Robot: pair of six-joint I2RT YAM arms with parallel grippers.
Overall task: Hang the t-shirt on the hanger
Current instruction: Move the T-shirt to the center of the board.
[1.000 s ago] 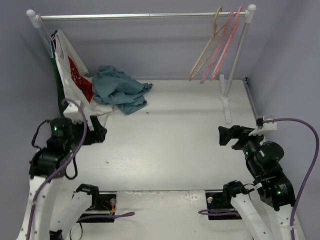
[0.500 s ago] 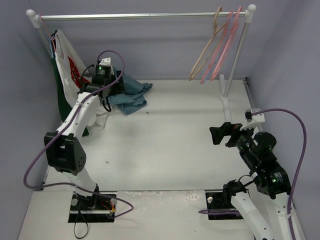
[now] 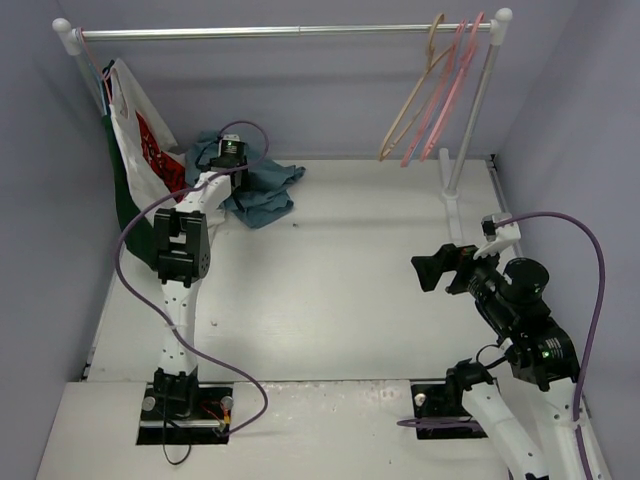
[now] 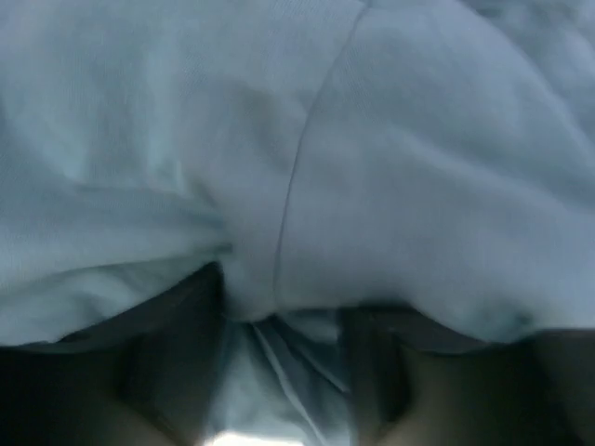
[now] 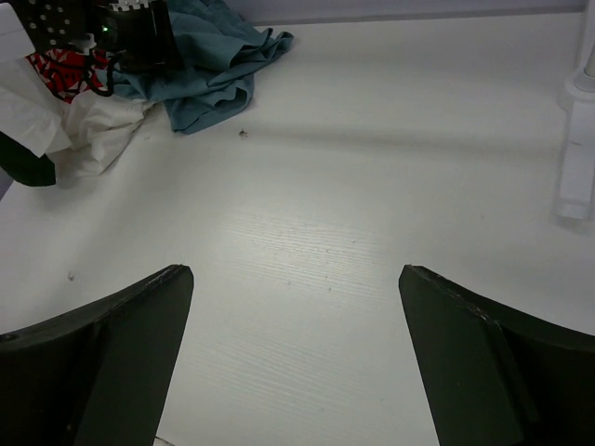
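Observation:
The teal-blue t-shirt [image 3: 268,190] lies crumpled at the back left of the table, and it fills the left wrist view [image 4: 390,139]. My left gripper [image 3: 233,176] is pushed down into the heap. Its dark fingers [image 4: 177,362] stand apart, open, with a fold of cloth bunched between them [image 4: 284,372]. The tan hanger [image 3: 408,108] hangs on the rail at the back right. My right gripper [image 3: 425,272] hovers wide open over bare table [image 5: 296,307], far from both; the t-shirt [image 5: 218,70] shows at the top left of its view.
Pink hangers [image 3: 446,90] hang beside the tan one on the metal rail [image 3: 280,33]. A white garment with red print [image 3: 150,150] and a dark green one [image 3: 125,205] hang at the rail's left end. The rack's post [image 3: 470,120] and foot [image 3: 455,215] stand back right.
My left arm swung from the near left out to the t-shirt and sank its gripper into the cloth, fingers narrowing. The right arm crept slightly left.

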